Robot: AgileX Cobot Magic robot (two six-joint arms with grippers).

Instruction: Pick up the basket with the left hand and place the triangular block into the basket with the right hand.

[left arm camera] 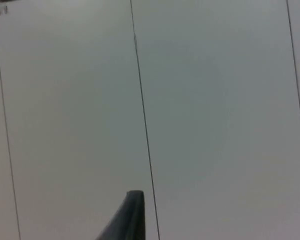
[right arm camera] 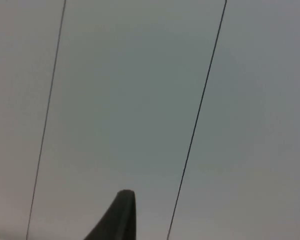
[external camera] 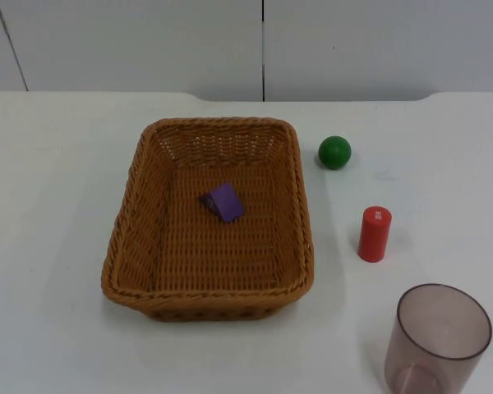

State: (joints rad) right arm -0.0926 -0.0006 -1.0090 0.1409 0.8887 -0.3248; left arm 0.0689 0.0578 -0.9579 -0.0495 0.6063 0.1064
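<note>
Two sets of jaws face the grey wall (left arm camera: pixel 215 100). The left jaws and the right jaws both look onto its flat panels and thin dark seams, so I judge both arms to be raised and pointed away from the worktop (external camera: pixel 49 164), still moving. Whether either set stands wide or narrow I cannot tell. Nothing is seen held in them.

The basket (external camera: pixel 125 246) stands flat on the worktop, left of the middle and not lifted. The purple block (external camera: pixel 223 201) lies inside it on the woven floor, near the centre and apart from all four walls. To the right of the basket, and apart from it, sit a green ball (external camera: pixel 334 152), a red cylinder (external camera: pixel 375 234) standing upright nearer the front, and a clear brownish cup (external camera: pixel 440 336) at the front right.

As things lie, the placing looks done, because the block is in the basket and the basket rests on the worktop. I take this for the close of the task, with the arms still moving.

If the lift is counted as not yet done, the next move falls to the left jaws. They would come down to the basket's left rim, take the woven edge squarely and raise it level so the block does not slide. The right jaws have nothing left to fetch and need only stay away from the ball, cylinder and cup.
</note>
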